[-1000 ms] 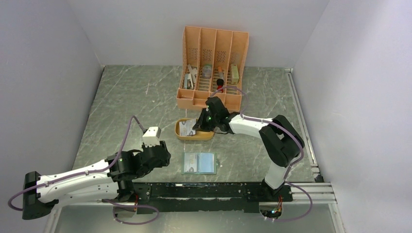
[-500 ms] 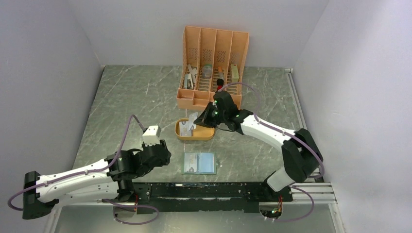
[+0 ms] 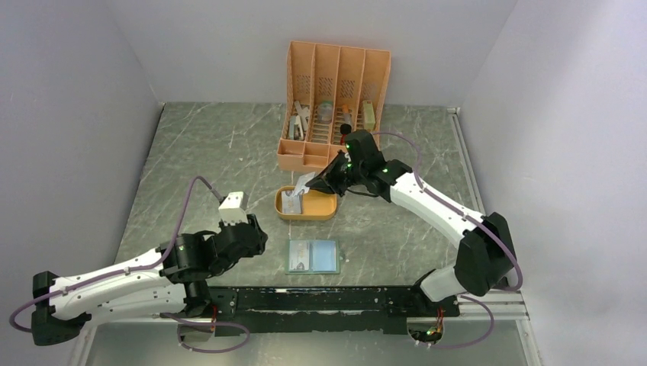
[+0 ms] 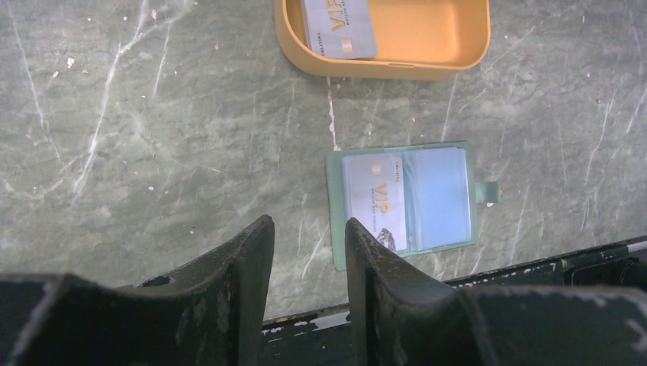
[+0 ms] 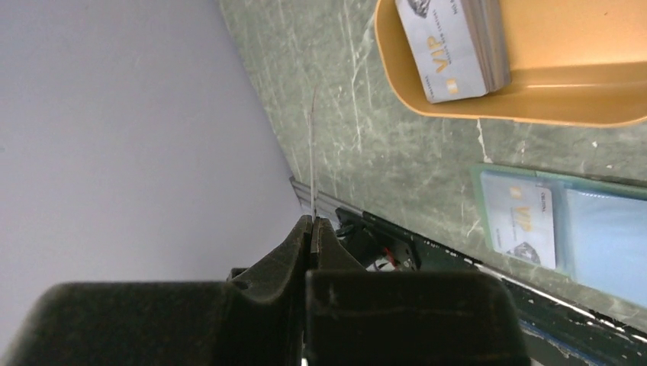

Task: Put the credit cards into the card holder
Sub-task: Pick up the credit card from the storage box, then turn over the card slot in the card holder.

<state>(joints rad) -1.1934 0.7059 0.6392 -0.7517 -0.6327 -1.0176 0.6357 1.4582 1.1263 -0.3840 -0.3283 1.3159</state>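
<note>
Lifted off the orange tray (image 5: 568, 80) since a second ago, our right pincer (image 5: 313, 225) pinches what seems one credit card (image 5: 313, 152) edge-on; next we slot it into the open card holder (image 4: 441, 197) near our half-open, empty left pincer (image 4: 307, 226).

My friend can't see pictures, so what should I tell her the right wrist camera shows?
The right fingers are shut on one thin card, seen edge-on. Beyond them a stack of cards lies in the orange tray, and the open holder, apart from the tray, has a second card in a pocket.
</note>
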